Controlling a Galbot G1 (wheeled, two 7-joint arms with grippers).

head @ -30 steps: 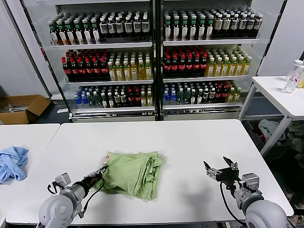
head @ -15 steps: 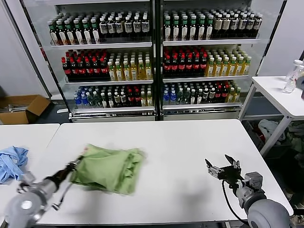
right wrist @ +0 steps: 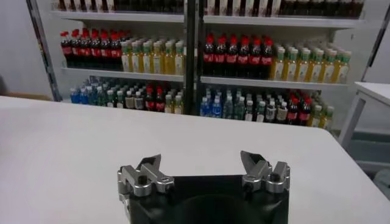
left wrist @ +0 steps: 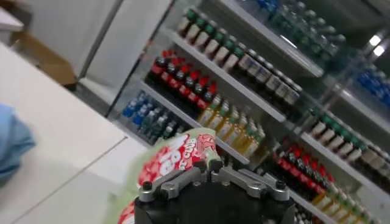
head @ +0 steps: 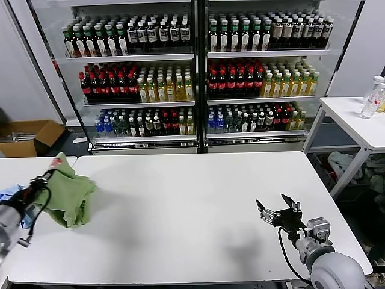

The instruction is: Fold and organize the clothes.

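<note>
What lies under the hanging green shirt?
Under the green shirt, held by the left hand, lies white table; blue cloth sits partly hidden behind.

The left gripper [head: 49, 176] is raised at nine o'clock, fingers clamped on the green shirt [head: 71, 195]. The right gripper [head: 277, 210] is held low at four o'clock, fingers spread, nothing gripped.

White main table [head: 198, 198]; second white table [head: 24, 165] abuts it at the left, with a crumpled light blue cloth [head: 7, 194] on it. Behind: glass-door cooler [head: 195, 72], shelves of bottled drinks (red, yellow, green, blue caps). Cardboard box [head: 27, 137] on floor, far left. Side table [head: 355, 120] at right carries clear bottles [head: 372, 96].
</note>
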